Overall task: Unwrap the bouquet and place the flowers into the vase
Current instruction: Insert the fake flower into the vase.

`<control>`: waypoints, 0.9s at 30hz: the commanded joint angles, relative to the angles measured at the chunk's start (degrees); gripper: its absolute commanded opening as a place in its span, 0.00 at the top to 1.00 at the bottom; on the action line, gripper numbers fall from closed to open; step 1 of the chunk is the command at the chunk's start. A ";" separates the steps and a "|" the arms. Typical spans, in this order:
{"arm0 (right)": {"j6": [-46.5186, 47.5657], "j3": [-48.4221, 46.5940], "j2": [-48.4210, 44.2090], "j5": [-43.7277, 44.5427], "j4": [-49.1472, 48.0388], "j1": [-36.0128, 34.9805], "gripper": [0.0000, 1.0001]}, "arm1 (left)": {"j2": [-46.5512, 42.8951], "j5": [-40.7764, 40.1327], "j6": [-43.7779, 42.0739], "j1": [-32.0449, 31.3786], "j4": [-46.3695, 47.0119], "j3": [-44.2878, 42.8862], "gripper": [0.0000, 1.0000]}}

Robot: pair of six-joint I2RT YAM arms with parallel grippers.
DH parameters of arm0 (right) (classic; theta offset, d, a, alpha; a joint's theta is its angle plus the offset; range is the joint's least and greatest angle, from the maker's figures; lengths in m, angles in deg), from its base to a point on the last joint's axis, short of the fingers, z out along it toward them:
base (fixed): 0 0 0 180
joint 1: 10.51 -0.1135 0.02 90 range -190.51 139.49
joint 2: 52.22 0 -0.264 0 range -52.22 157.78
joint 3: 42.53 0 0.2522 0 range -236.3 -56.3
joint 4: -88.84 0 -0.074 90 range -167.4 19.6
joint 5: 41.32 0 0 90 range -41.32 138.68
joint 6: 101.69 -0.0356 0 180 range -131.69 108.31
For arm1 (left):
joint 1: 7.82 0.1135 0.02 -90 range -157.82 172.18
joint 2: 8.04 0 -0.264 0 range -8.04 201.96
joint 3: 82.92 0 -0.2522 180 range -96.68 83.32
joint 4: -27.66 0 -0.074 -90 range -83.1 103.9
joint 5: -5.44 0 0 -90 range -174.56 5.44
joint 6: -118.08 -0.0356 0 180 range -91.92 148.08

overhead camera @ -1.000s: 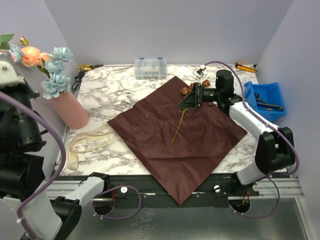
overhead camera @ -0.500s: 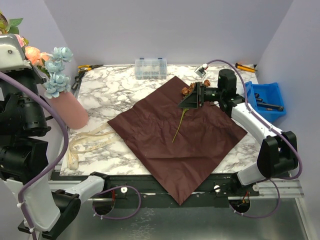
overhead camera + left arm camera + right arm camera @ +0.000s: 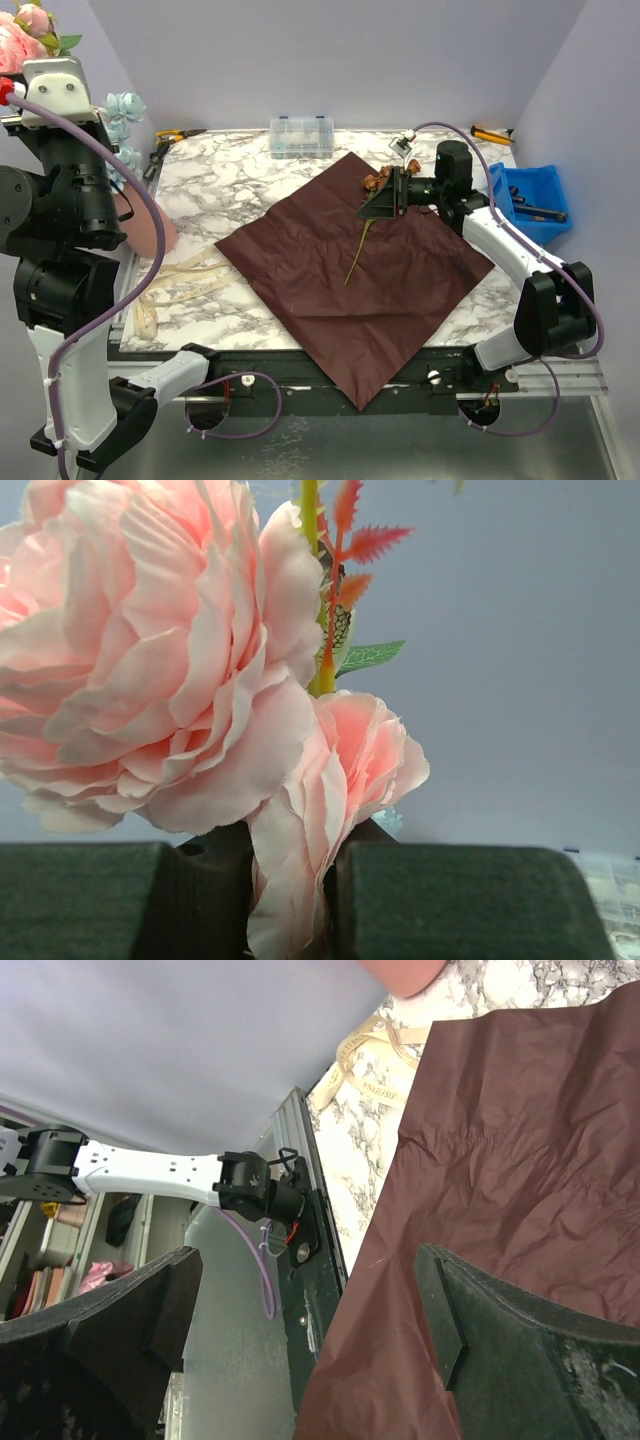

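1. Pink flowers (image 3: 150, 660): two full peach-pink blooms on a green stem with a red leaf sprig, held high, left of the sheet (image 3: 350, 270). A brown flower (image 3: 375, 182) lies on the sheet's far corner.
2. Vase (image 3: 155, 230) (half hidden by the arm) stands left of the sheet, with blue flowers (image 3: 125, 105) in it.
3. Left gripper (image 3: 295, 900) is raised, jaws clamped on the pink flowers. Right gripper (image 3: 385, 200) is well above the sheet's far corner, jaws wide apart and holding nothing.
4. Ribbon (image 3: 375, 1055) lies left of the sheet; its print is too small to read.

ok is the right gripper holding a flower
No, the right gripper is wide open, with only the sheet, the table's edge and the other arm's base showing between its fingers.
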 commanded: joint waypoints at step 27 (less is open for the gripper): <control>1.03 -1.31 -0.36 0.05 1.40 0.02 0.00 | 5.74 -4.80 1.68 4.21 8.05 12.56 1.00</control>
